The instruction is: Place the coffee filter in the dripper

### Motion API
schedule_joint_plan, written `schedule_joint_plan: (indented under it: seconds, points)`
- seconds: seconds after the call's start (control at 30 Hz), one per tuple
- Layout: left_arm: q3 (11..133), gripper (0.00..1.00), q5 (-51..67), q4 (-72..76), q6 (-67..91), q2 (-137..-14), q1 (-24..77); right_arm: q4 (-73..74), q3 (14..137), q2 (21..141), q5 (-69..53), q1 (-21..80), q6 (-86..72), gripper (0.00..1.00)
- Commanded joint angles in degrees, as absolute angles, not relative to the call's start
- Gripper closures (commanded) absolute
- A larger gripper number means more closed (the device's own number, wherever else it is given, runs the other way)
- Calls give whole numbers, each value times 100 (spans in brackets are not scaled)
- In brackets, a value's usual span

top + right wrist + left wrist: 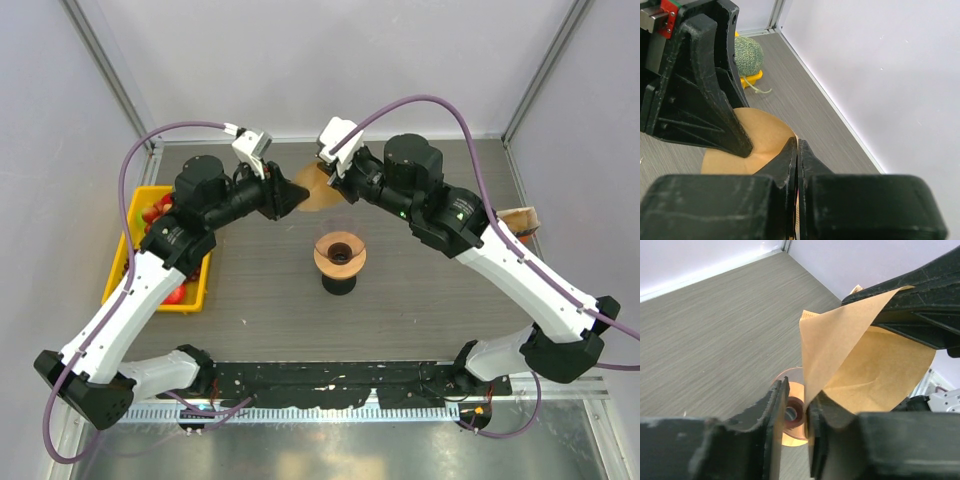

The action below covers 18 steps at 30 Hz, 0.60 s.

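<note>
2 arms meet at the coffee filter (880, 370): right pincer (797, 146) clamped on it, left pincer (798, 392) apparently slightly apart; dripper (325, 257) stands lower, toward the bases.

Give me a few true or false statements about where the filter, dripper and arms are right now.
The coffee filter already sits in the dripper. False: it is held up beyond the dripper.
The right end effector is shut on the coffee filter. True.
The dripper stands on a black base. True.
The yellow bin lies on the robot's right. False: it lies on its left.
</note>
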<state>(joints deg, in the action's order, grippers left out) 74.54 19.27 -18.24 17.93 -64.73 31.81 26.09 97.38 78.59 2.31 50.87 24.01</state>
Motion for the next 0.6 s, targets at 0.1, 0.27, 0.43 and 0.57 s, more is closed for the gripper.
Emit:
schedule_joint_plan:
  seconds: [0.1, 0.27, 0.43, 0.57]
  points:
    - [7611, 57, 1960, -1521, 1863, -6381, 3155, 2215, 9642, 7620, 97, 5238, 2496, 95]
    - [7717, 54, 1758, -1538, 1802, -6477, 3155, 2232, 9685, 7681, 79, 5317, 2496, 95]
    - [7726, 45, 1504, -1450, 1793, -6530, 3190, 2268, 9765, 7761, 88, 5352, 2426, 95]
    - [7664, 50, 1380, -1205, 1881, -6521, 3217, 2276, 9800, 7822, 123, 5396, 2382, 95]
